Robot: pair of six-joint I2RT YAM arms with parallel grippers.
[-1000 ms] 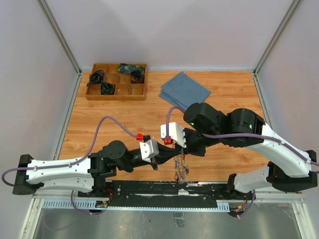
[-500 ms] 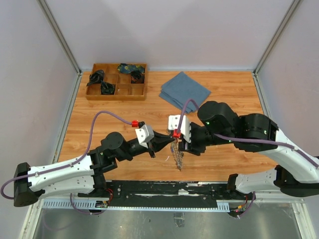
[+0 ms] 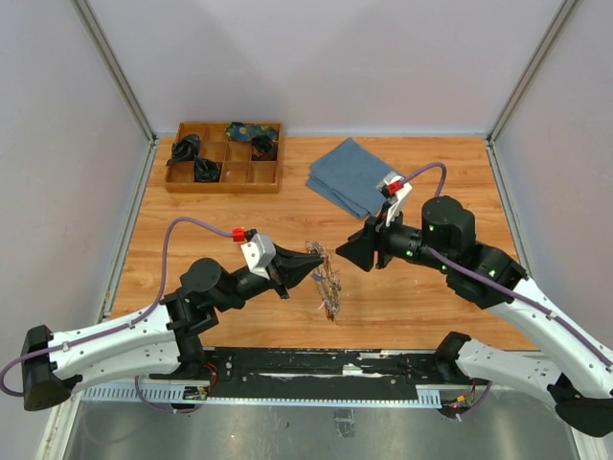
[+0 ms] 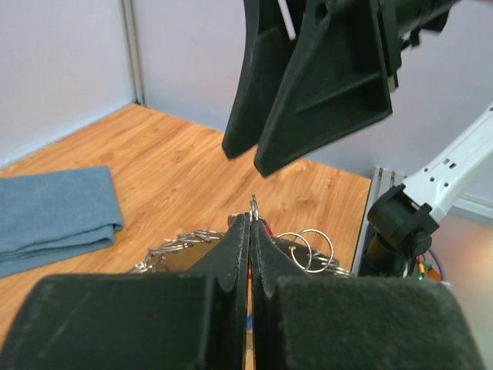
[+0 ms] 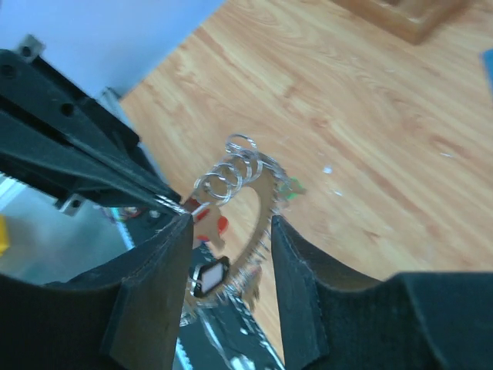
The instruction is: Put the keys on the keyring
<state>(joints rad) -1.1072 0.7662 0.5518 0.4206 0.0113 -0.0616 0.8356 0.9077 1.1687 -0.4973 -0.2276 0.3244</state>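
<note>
Pulling back toward the blue cloth (image 3: 354, 174), my right gripper (image 3: 347, 253) is hanging spread, while my left gripper (image 3: 319, 262) is pinching the keyring (image 3: 327, 276) of dangling keys (image 3: 332, 299).

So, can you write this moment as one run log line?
left end effector: shut on keyring | keyring: hangs from its tips | right end effector: open, near keyring, not gripping

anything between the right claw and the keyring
Nothing visible. The open right claw faces the large metal keyring crowded with silver keys, pinched in the shut left claw, only bare air between them.
</note>
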